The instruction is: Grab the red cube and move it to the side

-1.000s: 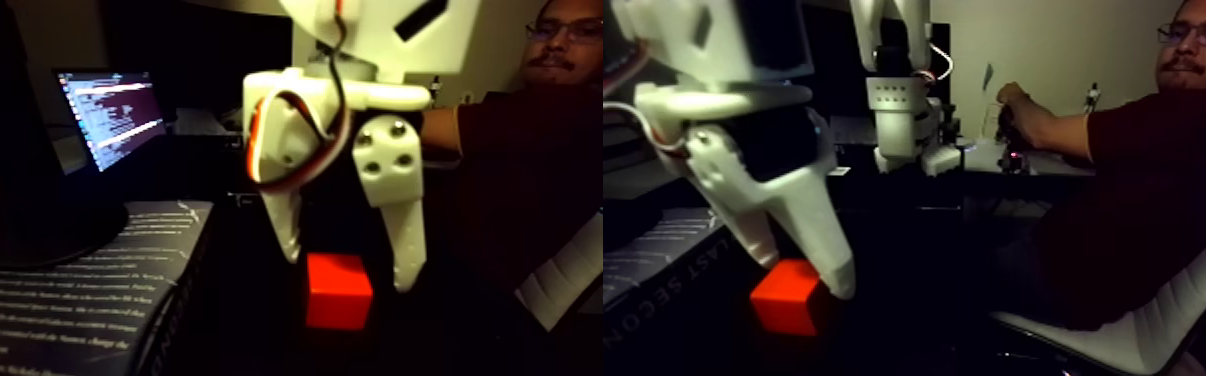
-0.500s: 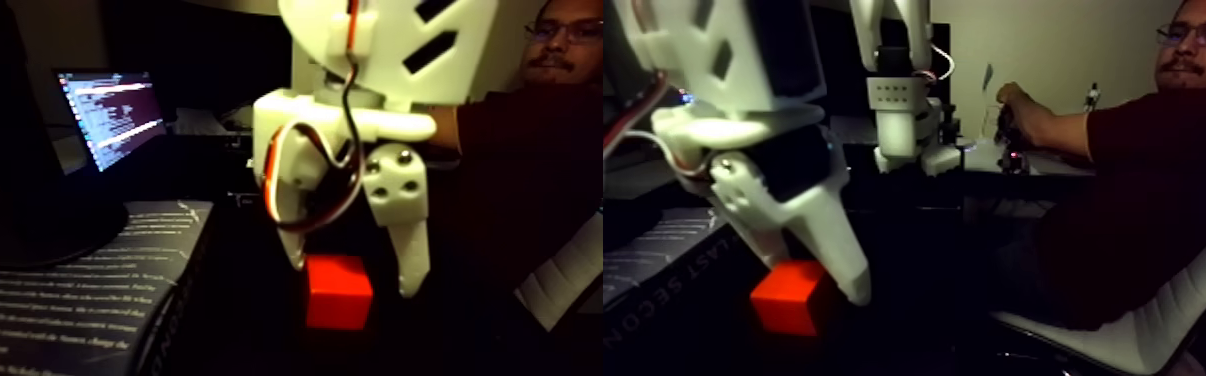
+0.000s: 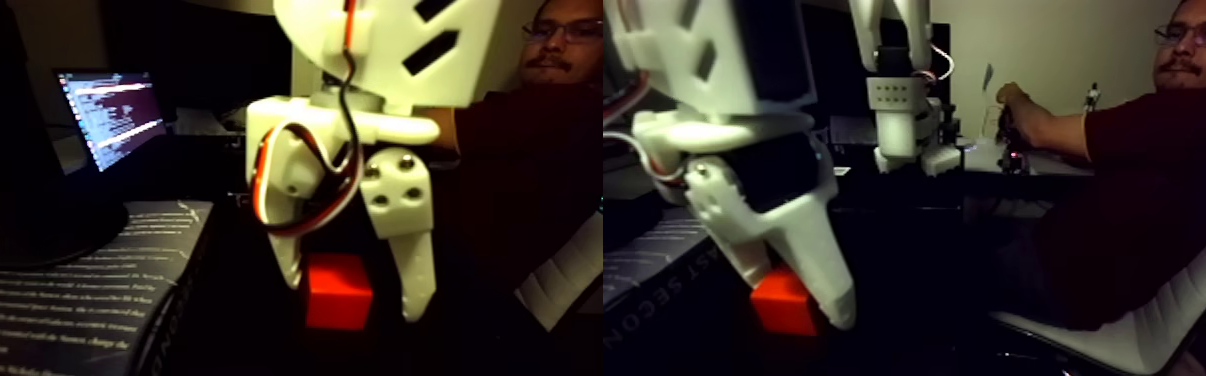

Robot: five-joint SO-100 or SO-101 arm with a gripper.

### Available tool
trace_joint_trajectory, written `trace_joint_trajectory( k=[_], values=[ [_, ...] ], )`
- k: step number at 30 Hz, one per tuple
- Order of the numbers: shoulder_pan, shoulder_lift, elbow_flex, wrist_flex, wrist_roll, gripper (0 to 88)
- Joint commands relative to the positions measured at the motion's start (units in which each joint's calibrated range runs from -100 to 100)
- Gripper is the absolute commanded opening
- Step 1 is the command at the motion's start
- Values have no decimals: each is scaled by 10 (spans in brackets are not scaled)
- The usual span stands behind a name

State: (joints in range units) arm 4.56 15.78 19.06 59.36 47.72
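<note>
Red cube [image 3: 338,291] sits on the dark table surface, directly between the two white fingers of the gripper [image 3: 354,295]. In the left half of the fixed view, the left finger [image 3: 287,262] comes down just beside the cube's left face, its tip at about the level of the cube's top edge, and whether it touches there cannot be told. The right finger [image 3: 418,275] hangs to the right of the cube, with a narrow dark gap between it and the cube's right face; its tip reaches lower, to roughly the cube's lower half. The jaws stand apart, wider than the cube, and they straddle it without clamping it.

In the right half of the same view, seen from another angle, the broad white finger overlaps the cube's right upper part, leaving its left face and part of its top showing. The cube rests flat, not lifted.

The gripper body above the cube carries a loop of red, black and white cable [image 3: 276,190] on its left side.

To the left of the gripper lies a dark book [image 3: 61,290] with pale printed lines, and behind it a lit screen [image 3: 111,115]. Behind and to the right of the gripper sits a person [image 3: 1146,170] in a dark shirt on a white chair [image 3: 1181,315], with a hand on a dark object beside a second white arm [image 3: 901,110].
</note>
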Motion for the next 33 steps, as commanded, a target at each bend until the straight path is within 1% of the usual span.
trace_joint_trajectory(
  k=[1, 10, 14, 19, 25, 28, 33],
  values=[
    [4, -3, -14, -5, -1, 301],
    [4, -3, -12, -5, -1, 294],
    [4, -3, -12, -5, -1, 221],
    [4, -3, -11, -2, -1, 151],
    [4, -1, -11, 2, -1, 35],
    [3, 5, -11, 3, -1, 18],
    [3, 3, -12, 20, -1, 26]
  ],
)
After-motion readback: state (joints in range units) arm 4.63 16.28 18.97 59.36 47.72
